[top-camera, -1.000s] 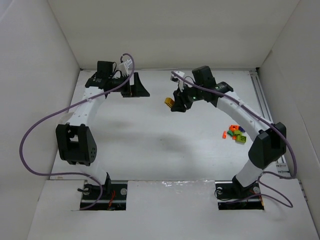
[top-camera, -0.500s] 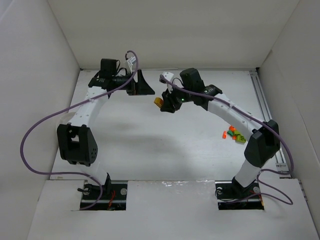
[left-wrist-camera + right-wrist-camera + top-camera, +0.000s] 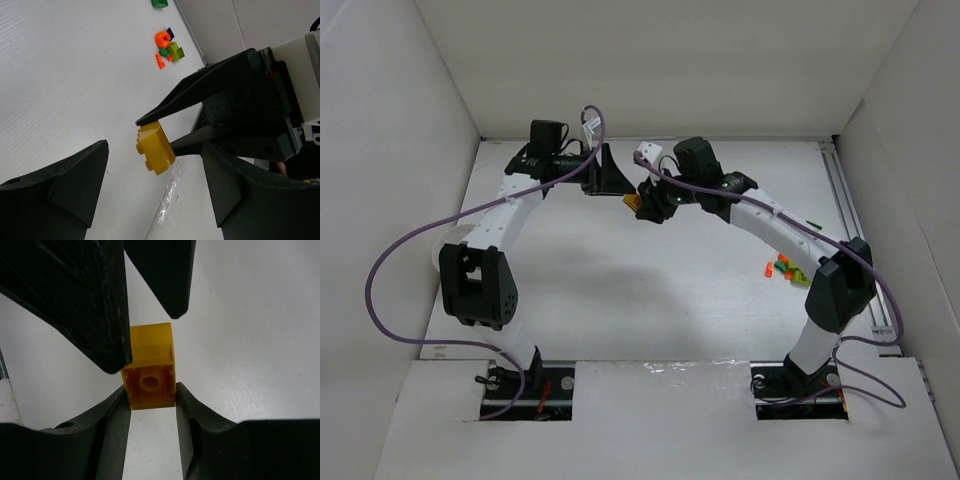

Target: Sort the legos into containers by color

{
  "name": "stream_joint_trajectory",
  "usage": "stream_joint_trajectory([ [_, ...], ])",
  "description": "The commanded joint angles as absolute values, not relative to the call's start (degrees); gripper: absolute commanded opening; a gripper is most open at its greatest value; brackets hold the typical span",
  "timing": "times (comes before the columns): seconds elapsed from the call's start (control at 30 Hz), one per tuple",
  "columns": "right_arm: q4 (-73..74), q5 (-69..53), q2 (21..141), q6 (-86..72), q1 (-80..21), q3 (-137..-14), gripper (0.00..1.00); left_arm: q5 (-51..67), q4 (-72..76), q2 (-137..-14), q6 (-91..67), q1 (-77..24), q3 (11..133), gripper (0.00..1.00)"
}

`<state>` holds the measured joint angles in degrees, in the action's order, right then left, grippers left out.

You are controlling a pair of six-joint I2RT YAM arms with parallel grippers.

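My right gripper [image 3: 151, 395] is shut on a yellow lego [image 3: 150, 367], hollow underside toward its camera, held above the floor near the back centre [image 3: 632, 203]. My left gripper [image 3: 155, 160] stands open, its two fingers [image 3: 85, 300] on either side of the lego's far end without touching it. From the left wrist the lego [image 3: 155, 152] pokes out of the right gripper's dark fingers [image 3: 225, 100]. The grippers meet tip to tip, left gripper [image 3: 613, 180] and right gripper [image 3: 642, 205]. A pile of loose legos [image 3: 788, 268] in orange and green lies by the right arm. A white round container is partly in view behind the left arm.
The same pile shows far off in the left wrist view [image 3: 167, 45], with a single green brick [image 3: 160, 3] beyond it. White walls enclose the floor on three sides. A metal rail [image 3: 855, 215] runs along the right edge. Purple cables loop off both arms.
My right arm has carried the yellow lego leftward to the left gripper. The left gripper has swung right to meet it, and its jaws have narrowed a little.
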<state>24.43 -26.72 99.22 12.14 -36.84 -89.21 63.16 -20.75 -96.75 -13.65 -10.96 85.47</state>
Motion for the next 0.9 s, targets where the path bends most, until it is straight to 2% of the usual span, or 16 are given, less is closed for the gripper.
stream_joint_trajectory([
  [0.0,20.39,-26.46,99.93,11.60,-38.31,-92.02,0.15,64.95,-19.77,-96.24,-12.93,-11.43,84.99,0.71],
  [0.23,18.72,-24.88,99.93,11.60,-38.85,-92.02,0.15,64.42,-20.30,-96.24,-12.39,-11.43,84.38,0.51],
  [0.57,16.62,-23.20,99.93,11.60,-38.85,-91.49,0.14,63.29,-21.44,-96.24,-11.34,-11.43,83.85,0.41],
  [0.7,15.03,-21.89,99.93,11.60,-38.85,-90.70,0.14,62.14,-22.06,-96.24,-10.72,-11.43,83.85,0.30],
  [0.73,15.03,-21.88,99.93,11.60,-38.85,-90.18,0.13,62.14,-22.06,-96.24,-10.72,-11.43,83.85,0.23],
  [0.83,14.41,-20.66,99.93,11.07,-39.37,-90.18,0.13,60.91,-22.59,-96.24,-10.72,-11.43,83.85,0.10],
  [0.87,13.89,-20.65,99.93,11.07,-39.37,-89.65,0.15,60.91,-22.59,-96.24,-10.72,-11.43,83.85,0.06],
])
